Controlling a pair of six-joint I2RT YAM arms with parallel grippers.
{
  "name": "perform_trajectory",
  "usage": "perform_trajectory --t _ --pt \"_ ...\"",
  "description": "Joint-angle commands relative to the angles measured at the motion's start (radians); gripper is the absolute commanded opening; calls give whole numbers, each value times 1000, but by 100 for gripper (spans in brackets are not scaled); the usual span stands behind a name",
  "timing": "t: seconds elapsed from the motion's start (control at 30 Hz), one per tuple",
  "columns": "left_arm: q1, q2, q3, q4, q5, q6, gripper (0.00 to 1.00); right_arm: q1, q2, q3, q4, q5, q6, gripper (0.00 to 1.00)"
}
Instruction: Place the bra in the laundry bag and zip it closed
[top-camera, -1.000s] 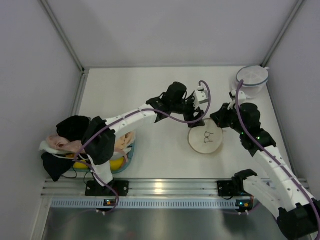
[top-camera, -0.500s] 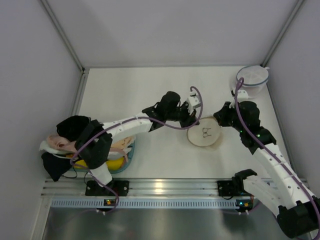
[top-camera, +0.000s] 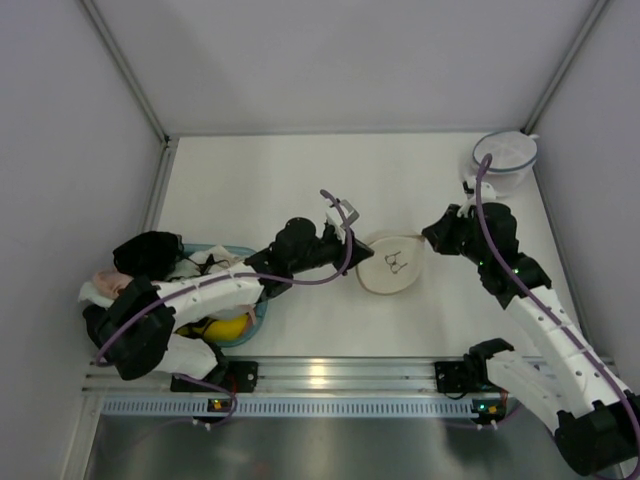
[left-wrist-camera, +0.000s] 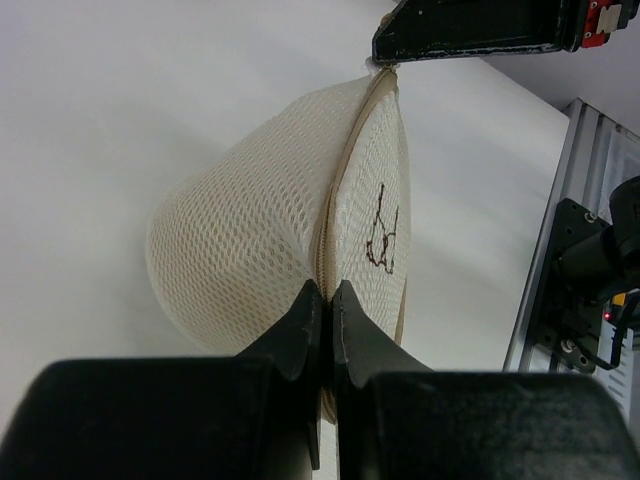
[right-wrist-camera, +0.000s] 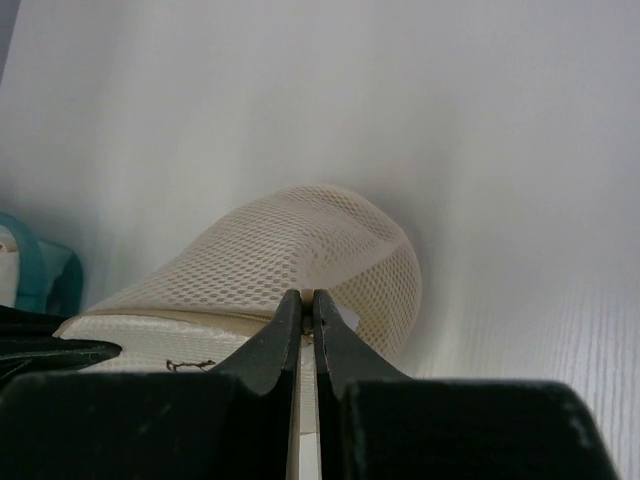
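The left gripper (top-camera: 352, 252) is clamped shut on the tan zip rim of the laundry bag (top-camera: 390, 265) at the bag's left edge; the wrist view shows its fingers (left-wrist-camera: 300, 320) pressed together on the rim. The right gripper (top-camera: 430, 233) pinches the opposite edge, jaws closed on the mesh. The bag is held between them near the middle of the tabletop (top-camera: 250, 190), with its dark-marked lid tipped toward the near edge. Whether its underside touches the tabletop cannot be told.

The bra (top-camera: 225, 327) lies in a teal basket (top-camera: 260, 310) at the near left, partly under the left arm and well apart from the bag. Pink garments (top-camera: 108, 285) sit beside it. A blue-rimmed round bag (top-camera: 505, 160) stands in the far right corner.
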Motion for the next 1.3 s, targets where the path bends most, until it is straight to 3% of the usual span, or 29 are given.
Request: perform_trajectory --t 0.0,0.2,0.27,0.3,0.37,0.43,0.63,0.9,1.1,1.27 --pt "12 -67 -31 29 -65 -31 0 -20 -20 4 25 142 -24 0" --pt "13 -77 3 36 -140 -72 0 -20 0 31 13 111 -27 0" --pt "13 -53 73 3 -178 -150 0 -20 38 77 -27 111 -22 25" --pt "16 -41 107 -47 -193 -170 0 -20 52 97 -46 119 -21 57" --pt "19 -4 217 -124 -288 -230 0 -23 72 152 -86 138 -13 85" --pt "26 33 323 -242 -376 -282 0 -31 69 188 -98 145 -8 97" --pt "101 70 412 -238 -395 -475 0 -43 41 131 -48 67 71 99" --pt "161 101 386 -158 -417 -672 0 -43 -5 -111 386 -44 387 99" --pt "167 105 359 -115 -439 -781 0 -43 58 -116 495 -21 471 99" --pt "167 128 345 -89 -387 -833 0 -43 102 -205 724 -3 631 100"
